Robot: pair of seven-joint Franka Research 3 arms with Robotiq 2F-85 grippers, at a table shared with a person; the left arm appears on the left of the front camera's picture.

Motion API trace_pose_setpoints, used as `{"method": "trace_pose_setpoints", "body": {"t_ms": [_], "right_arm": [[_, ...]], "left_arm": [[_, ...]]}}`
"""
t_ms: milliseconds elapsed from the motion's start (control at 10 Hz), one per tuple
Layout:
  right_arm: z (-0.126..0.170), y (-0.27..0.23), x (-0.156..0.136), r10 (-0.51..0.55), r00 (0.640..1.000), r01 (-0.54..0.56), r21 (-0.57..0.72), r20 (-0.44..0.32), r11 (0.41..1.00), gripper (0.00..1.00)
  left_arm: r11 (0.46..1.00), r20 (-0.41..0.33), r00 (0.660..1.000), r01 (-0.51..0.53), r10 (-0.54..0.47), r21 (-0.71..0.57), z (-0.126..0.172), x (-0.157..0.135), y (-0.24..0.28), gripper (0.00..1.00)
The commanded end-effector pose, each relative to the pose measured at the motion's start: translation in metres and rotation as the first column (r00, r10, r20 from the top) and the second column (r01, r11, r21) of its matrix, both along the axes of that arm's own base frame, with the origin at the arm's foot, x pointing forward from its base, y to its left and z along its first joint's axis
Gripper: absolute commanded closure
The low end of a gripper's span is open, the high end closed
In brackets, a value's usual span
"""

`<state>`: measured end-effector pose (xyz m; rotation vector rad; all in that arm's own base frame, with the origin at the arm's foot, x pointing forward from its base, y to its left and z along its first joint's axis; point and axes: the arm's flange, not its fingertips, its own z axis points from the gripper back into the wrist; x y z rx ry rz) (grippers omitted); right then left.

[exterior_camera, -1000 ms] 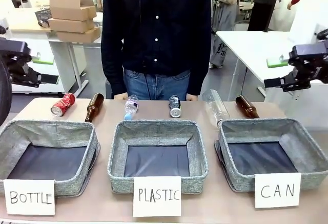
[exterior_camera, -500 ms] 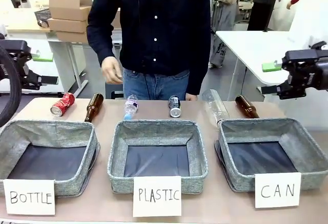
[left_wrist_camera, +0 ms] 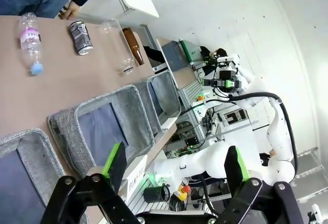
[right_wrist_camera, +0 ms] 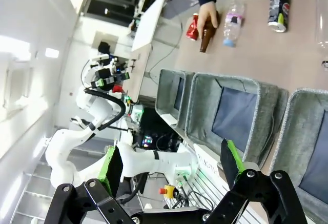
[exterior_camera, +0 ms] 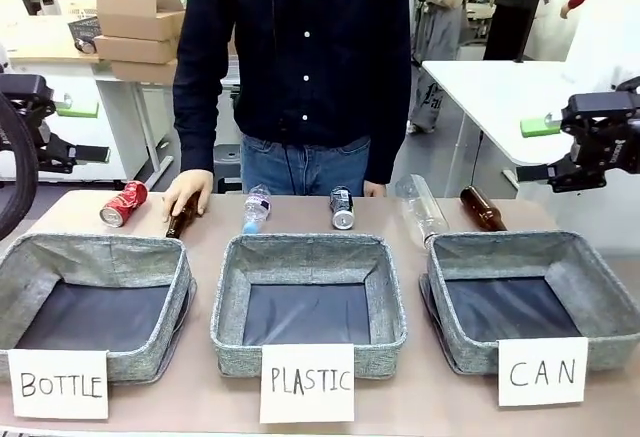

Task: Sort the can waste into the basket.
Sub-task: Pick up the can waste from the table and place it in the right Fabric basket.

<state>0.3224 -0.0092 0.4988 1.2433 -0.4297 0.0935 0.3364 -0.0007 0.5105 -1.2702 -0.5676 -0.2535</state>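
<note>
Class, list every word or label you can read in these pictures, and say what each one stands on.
"BOTTLE": white sign on the left basket.
"PLASTIC": sign on the middle basket.
"CAN": sign on the right basket.
Print on the cans and the plastic bottle: too small to read.

Red can (exterior_camera: 122, 203), grey basket (exterior_camera: 530, 297)

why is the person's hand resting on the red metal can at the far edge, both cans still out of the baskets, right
Not quite: the person's hand rests on the brown glass bottle, beside the red metal can. The front view shows it. Both that can and the black and silver can do lie outside the baskets.
</note>
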Motion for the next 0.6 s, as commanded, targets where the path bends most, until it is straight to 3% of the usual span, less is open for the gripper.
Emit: {"method": "trace_pose_setpoints", "body": {"t_ms": [0, 200, 400, 500], "right_arm": [[-0.001, 0.002, 0.006, 0.003, 0.999, -0.004, 0.02, 0.037, 1.0, 0.0], [-0.001, 0.0, 0.0, -0.001, 1.0, 0.001, 0.0, 0.001, 1.0, 0.0], [0.012, 0.046, 0.057, -0.017, 0.998, 0.0, -0.249, -0.067, 0.969, 0.0], [0.008, 0.08, 0.091, -0.007, 0.993, -0.04, -0.401, -0.114, 0.915, 0.0]], "left_arm": [[1.0, 0.031, 0.999, 0.01, -0.009, -0.018, 0.0, 0.003, -0.002, 0.0], [1.0, 0.031, 0.999, 0.01, -0.009, -0.018, 0.0, 0.003, -0.002, 0.0], [1.0, 0.031, 0.999, 0.01, -0.009, -0.018, 0.0, 0.003, -0.002, 0.0], [1.0, 0.031, 0.999, 0.01, -0.009, -0.018, 0.0, 0.003, -0.002, 0.0]]}}
